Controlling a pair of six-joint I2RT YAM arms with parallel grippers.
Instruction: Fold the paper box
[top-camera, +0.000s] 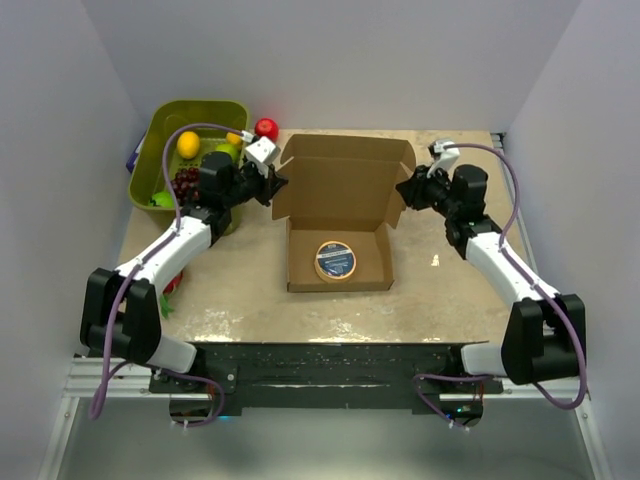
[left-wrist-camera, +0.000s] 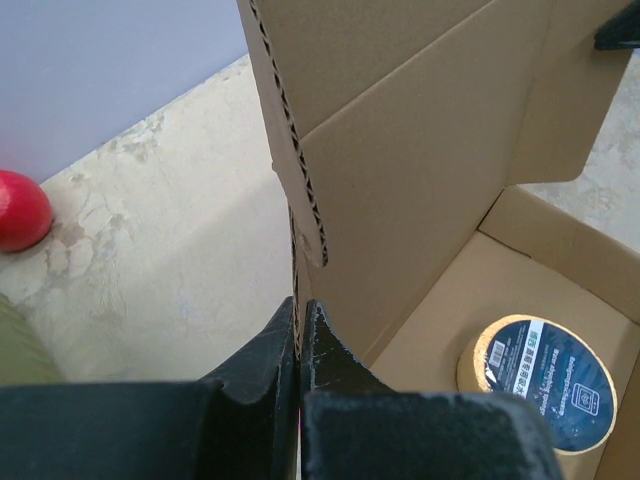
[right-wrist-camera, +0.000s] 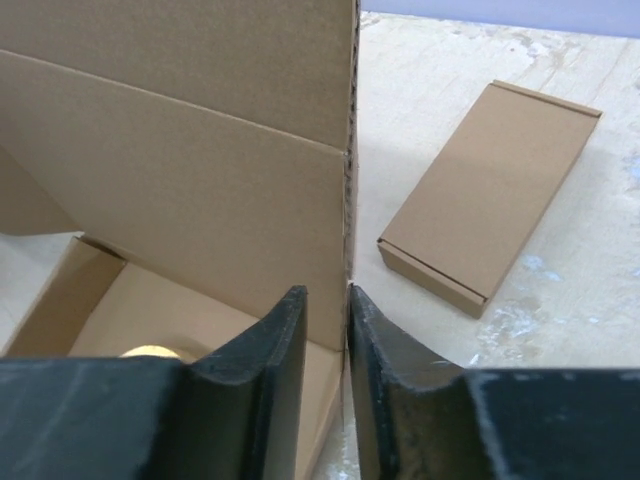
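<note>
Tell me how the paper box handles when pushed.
Probably light and apt to slide: the paper box is thin corrugated card. Its raised lid should hinge along the crease, flaps flexing. The round item inside may steady it.

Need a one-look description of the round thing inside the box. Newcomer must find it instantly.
At the middle of the table stands the open brown paper box, lid raised. On its floor, toward the near wall, lies a flat round disc. It is the only thing inside the box, and it has a tan rim around a dark blue printed label.
</note>
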